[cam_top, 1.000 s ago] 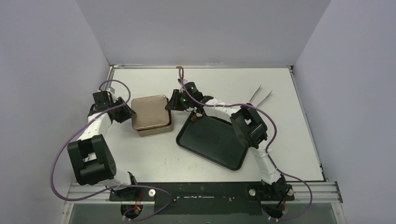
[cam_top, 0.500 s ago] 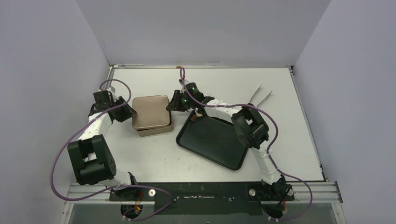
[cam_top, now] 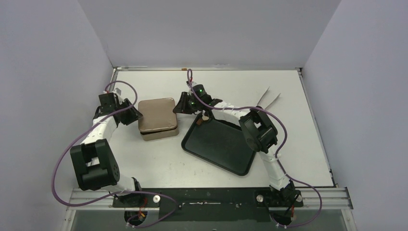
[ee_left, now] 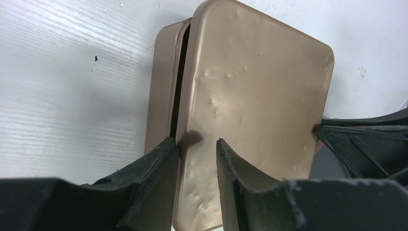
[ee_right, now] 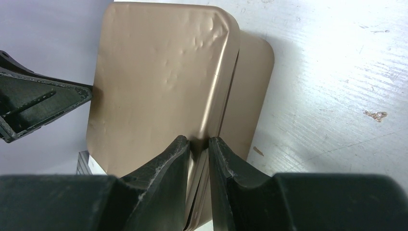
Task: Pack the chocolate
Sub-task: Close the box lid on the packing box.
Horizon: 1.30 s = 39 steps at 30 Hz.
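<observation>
Nearest you, the black tray [cam_top: 219,144] lies on the surface [cam_top: 159,163]; beyond it, your left tool [ee_left: 197,144] and right tool [ee_right: 198,140] are at opposite edges of the gold-brown lid [ee_left: 255,91], which sits askew over the square tin [ee_left: 161,86]; the chocolate is out of sight in every view; the tweezers [cam_top: 269,99] lie farthest.

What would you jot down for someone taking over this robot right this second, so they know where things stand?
Left gripper: partly open at one edge of the gold-brown lid.
Right gripper: shut on the opposite edge of the lid.
The square tin stands left of the black tray; the lid lies over it, skewed, with a gap along one side.
No chocolate shows in any view; whether it is inside the tin cannot be seen.
Left, probably: square up the lid and seat it.
</observation>
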Each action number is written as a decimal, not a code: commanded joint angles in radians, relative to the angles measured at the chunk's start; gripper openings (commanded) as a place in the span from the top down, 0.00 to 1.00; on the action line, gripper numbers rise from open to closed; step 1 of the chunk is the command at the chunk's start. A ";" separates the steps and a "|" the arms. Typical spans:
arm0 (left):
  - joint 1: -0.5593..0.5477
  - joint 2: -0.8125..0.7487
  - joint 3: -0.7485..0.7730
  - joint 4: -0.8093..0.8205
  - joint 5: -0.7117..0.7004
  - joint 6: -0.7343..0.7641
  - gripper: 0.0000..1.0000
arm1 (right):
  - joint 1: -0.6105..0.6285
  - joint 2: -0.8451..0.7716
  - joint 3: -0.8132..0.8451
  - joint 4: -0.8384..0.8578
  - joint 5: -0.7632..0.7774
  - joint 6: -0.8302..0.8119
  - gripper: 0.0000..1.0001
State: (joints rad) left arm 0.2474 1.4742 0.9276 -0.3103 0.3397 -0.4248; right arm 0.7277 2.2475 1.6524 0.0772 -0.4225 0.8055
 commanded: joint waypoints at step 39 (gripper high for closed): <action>-0.020 -0.006 -0.028 -0.024 -0.030 0.052 0.67 | 0.024 -0.095 -0.023 0.052 0.022 -0.005 0.73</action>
State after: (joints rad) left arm 0.2356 1.5036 0.9073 -0.3260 0.3035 -0.3874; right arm 0.7383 2.2467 1.6367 0.0872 -0.4160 0.8040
